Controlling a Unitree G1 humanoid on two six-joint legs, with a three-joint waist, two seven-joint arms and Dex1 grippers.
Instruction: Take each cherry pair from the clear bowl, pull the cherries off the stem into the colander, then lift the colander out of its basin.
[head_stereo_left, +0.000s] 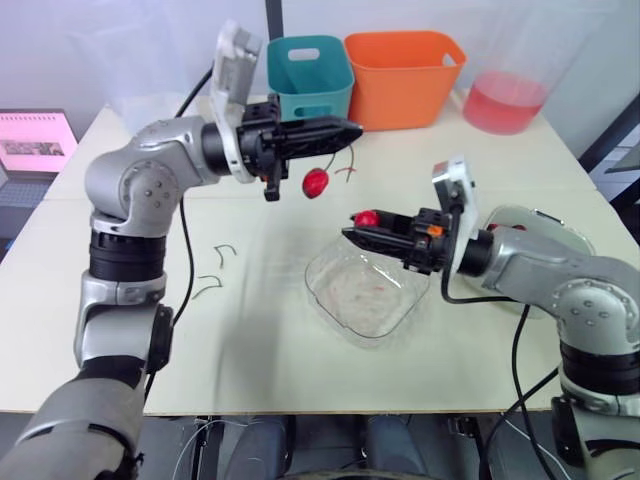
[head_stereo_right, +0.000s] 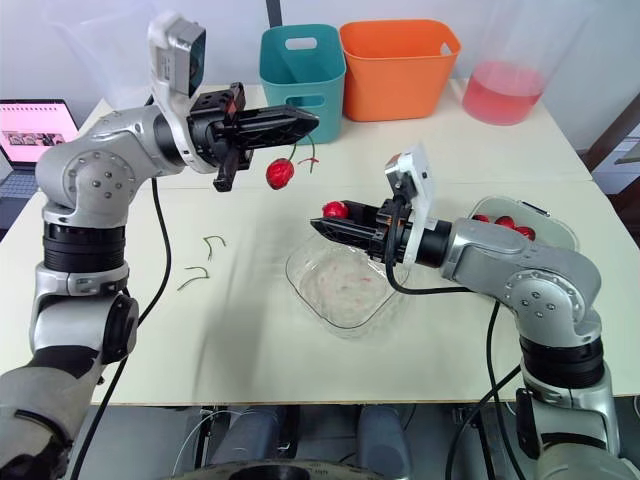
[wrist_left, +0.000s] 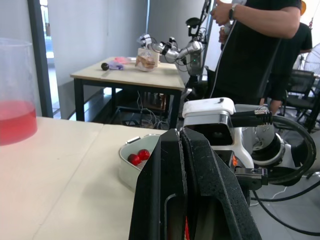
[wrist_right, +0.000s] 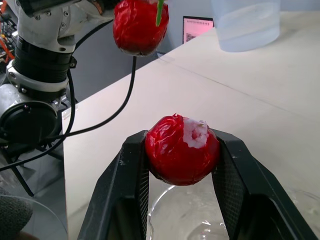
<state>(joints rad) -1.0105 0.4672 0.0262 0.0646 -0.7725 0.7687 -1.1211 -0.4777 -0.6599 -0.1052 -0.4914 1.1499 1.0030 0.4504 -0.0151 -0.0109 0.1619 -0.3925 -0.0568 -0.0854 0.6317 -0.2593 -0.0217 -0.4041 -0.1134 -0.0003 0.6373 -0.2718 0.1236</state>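
Note:
My left gripper (head_stereo_left: 348, 131) is raised over the table, shut on a green stem (head_stereo_left: 333, 160) from which one red cherry (head_stereo_left: 316, 182) hangs. My right gripper (head_stereo_right: 327, 222) is shut on a second, detached cherry (wrist_right: 181, 148) and hovers above the far edge of the clear bowl (head_stereo_left: 365, 296), just below and right of the hanging cherry. The bowl holds only pink smears. Behind my right arm stands the white colander in its basin (head_stereo_right: 556, 232) with a few cherries (head_stereo_right: 505, 222) inside.
Several bare stems (head_stereo_left: 216, 266) lie on the table left of the bowl. A teal bin (head_stereo_left: 308, 75), an orange bin (head_stereo_left: 403, 78) and a clear tub of pink liquid (head_stereo_left: 505, 100) line the back edge. A laptop (head_stereo_left: 35, 140) sits far left. A person (wrist_left: 250, 50) stands beyond the table.

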